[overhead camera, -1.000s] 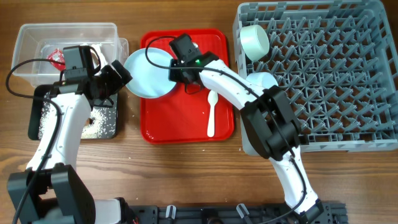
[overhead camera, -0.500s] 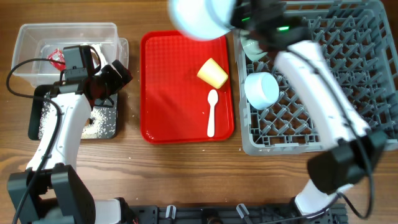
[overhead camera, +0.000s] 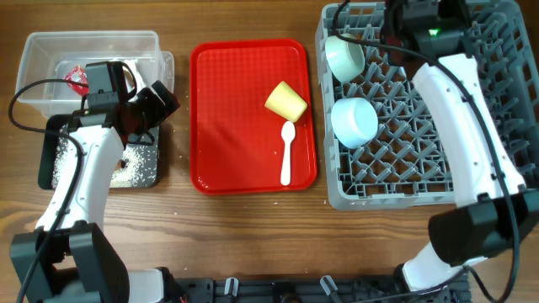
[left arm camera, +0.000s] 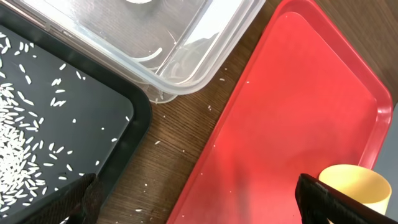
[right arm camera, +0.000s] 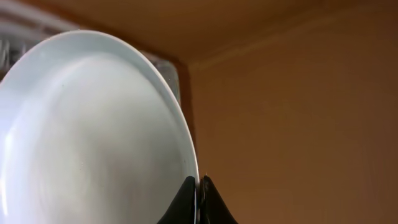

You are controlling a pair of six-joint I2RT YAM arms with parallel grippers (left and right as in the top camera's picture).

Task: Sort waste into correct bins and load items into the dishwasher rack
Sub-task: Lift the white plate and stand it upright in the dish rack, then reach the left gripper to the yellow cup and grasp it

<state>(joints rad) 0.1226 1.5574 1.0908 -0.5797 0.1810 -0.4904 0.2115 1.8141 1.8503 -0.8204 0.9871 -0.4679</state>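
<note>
Bright red tray (overhead camera: 227, 135), yellow cup (overhead camera: 286, 102), white spoon (overhead camera: 286, 156); grey grid-patterned rack (overhead camera: 421, 181); pale blue plate (right arm camera: 93, 137); black tray (left arm camera: 106, 134) speckled with white rice (left arm camera: 15, 158).

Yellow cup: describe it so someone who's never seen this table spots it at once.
Find the flat red tray in the middle of the table, left of the big grey rack. In the tray's right half sits a small yellow cup, next to a white spoon. It is the only yellow thing in view.

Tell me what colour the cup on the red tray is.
Yellow. The cup shows best in the overhead view.
</note>
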